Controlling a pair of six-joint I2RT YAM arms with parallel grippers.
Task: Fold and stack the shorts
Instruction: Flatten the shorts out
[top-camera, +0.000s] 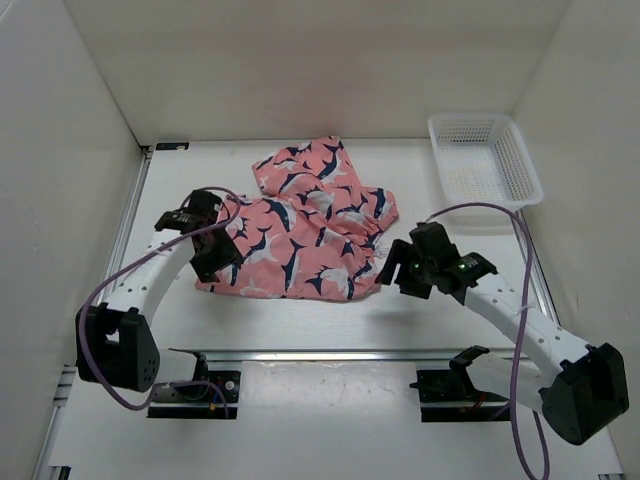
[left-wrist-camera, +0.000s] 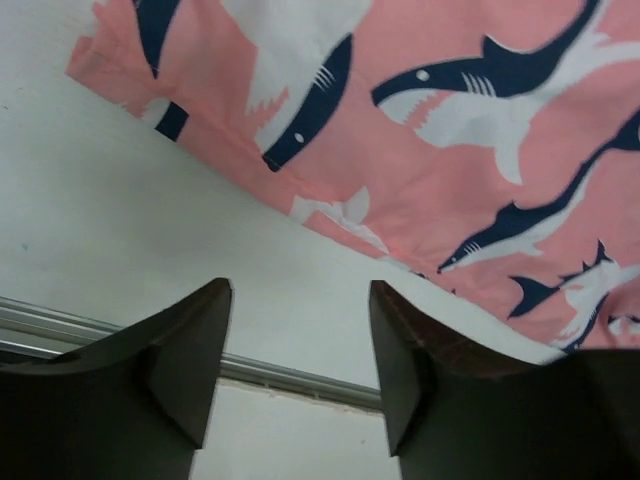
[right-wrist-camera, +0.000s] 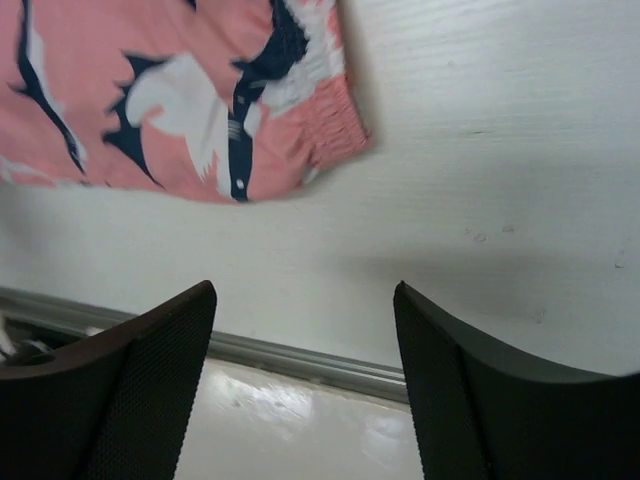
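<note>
The coral-pink shorts (top-camera: 305, 225) with navy-and-white shapes lie loosely spread on the white table, one leg reaching toward the back. My left gripper (top-camera: 210, 262) hovers over the shorts' left edge, open and empty; its wrist view shows the hem of the shorts (left-wrist-camera: 450, 130) ahead of the gripper (left-wrist-camera: 300, 330). My right gripper (top-camera: 392, 270) is open and empty just right of the shorts' near right corner; its wrist view shows the elastic waistband corner (right-wrist-camera: 325, 125) beyond the gripper (right-wrist-camera: 303, 340).
A white mesh basket (top-camera: 484, 157) stands at the back right. White walls enclose the table on three sides. A metal rail (top-camera: 320, 355) runs along the near edge by the arm bases.
</note>
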